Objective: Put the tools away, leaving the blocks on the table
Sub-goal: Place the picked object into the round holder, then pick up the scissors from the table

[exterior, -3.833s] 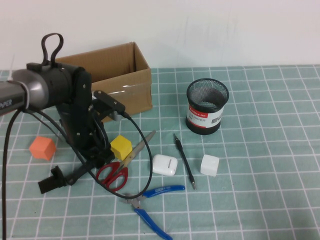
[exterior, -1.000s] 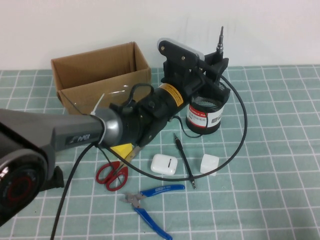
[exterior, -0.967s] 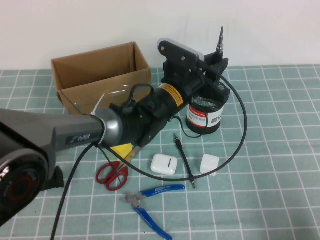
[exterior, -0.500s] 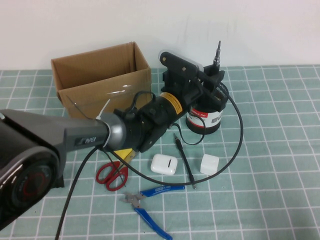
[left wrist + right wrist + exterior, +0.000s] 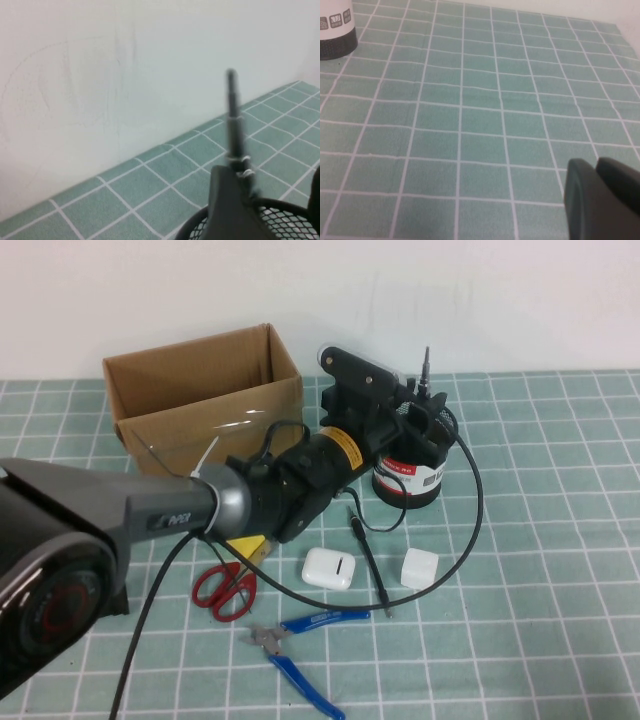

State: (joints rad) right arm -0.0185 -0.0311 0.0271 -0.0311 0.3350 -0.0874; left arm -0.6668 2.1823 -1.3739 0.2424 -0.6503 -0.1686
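Note:
My left gripper (image 5: 421,410) hangs over the mouth of the black mesh cup (image 5: 408,483), fingers spread apart. The black-handled screwdriver (image 5: 425,365) stands upright there, metal tip up. In the left wrist view its shaft (image 5: 233,120) rises beside one finger (image 5: 235,210), and its handle is hidden. The red-handled scissors (image 5: 225,586), blue-handled pliers (image 5: 308,642) and thin black pen-like tool (image 5: 368,560) lie on the table (image 5: 540,620). The white block (image 5: 419,568) is in plain view; the yellow block (image 5: 246,543) peeks from under the arm; the orange block is hidden. My right gripper (image 5: 596,167) is shut and empty.
An open cardboard box (image 5: 200,405) stands at the back left. A white earbud case (image 5: 329,568) lies between the scissors and the pen-like tool. The left arm and its cable span the table's middle. The cup's base (image 5: 335,35) shows far off in the right wrist view.
My left gripper and the screwdriver have come down lower onto the mesh cup's mouth. The things on the table have not moved.

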